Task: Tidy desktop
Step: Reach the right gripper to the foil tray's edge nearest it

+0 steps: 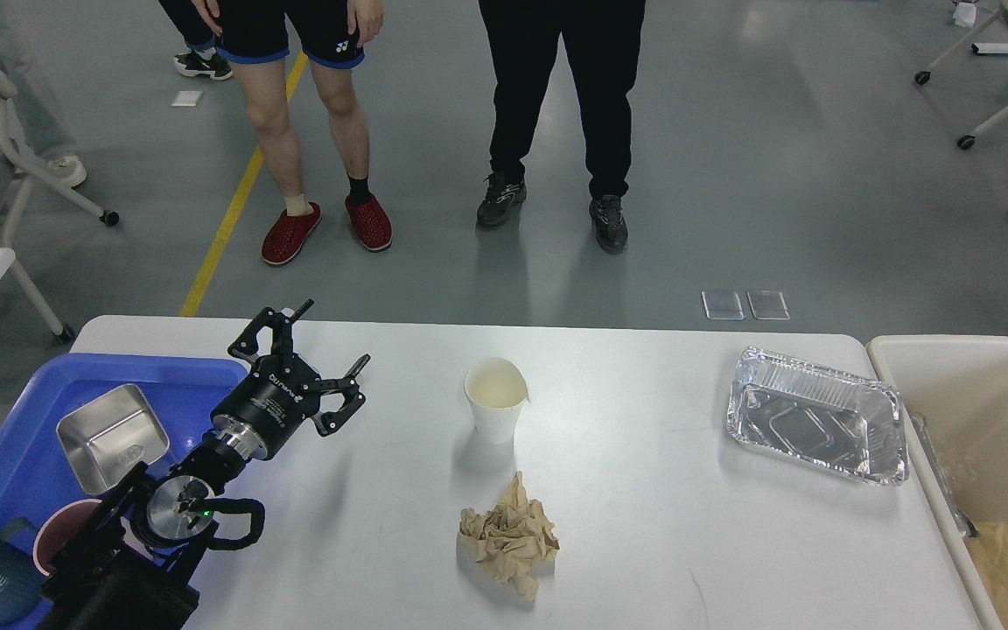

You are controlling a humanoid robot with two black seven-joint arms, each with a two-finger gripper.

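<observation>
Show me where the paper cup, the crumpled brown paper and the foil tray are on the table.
paper cup (497,420), head view, on its white outer wall.
crumpled brown paper (509,535), head view, on the middle of the wad.
foil tray (819,425), head view, on its shiny inside bottom.

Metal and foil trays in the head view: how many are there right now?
2. A small steel tray sits inside the blue tray at the left; a foil tray lies on the desktop at the right. None appears hidden.
</observation>
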